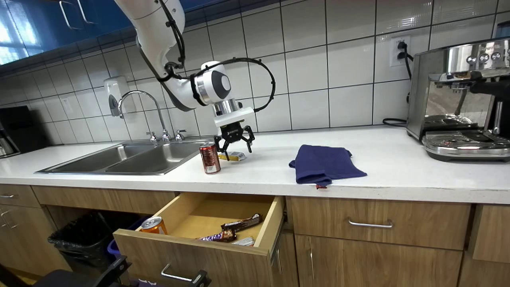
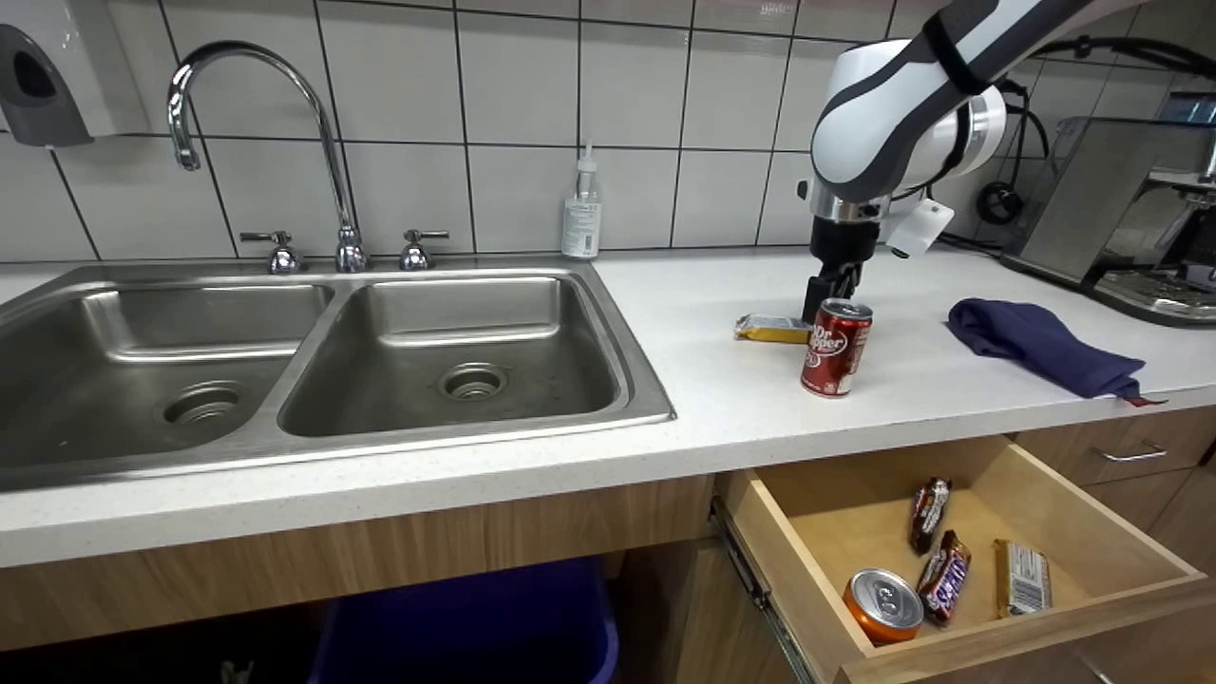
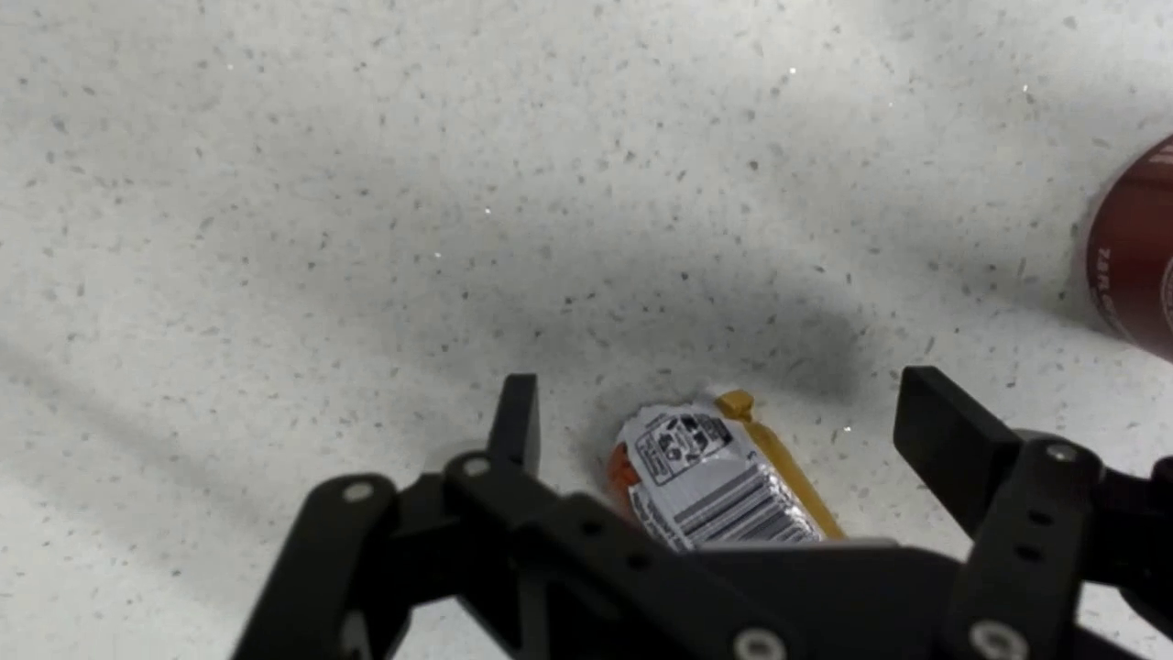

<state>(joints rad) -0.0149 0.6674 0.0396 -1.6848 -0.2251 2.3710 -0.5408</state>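
Counter (image 3: 275, 229): wrapped bar (image 3: 710, 472), barcode (image 3: 756, 511) sharp only in wrist view.

My arm (image 1: 157, 38) is slanting down from above, and my wrist (image 1: 211, 83) is hanging at its end. My gripper (image 3: 719, 417) is pointing downward, and I am holding its fingers (image 3: 953, 440) wide apart.

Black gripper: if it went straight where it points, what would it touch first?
Likely the countertop: in the wrist view, the fingertips stand apart, either side of the wrapped bar; depth is unclear.
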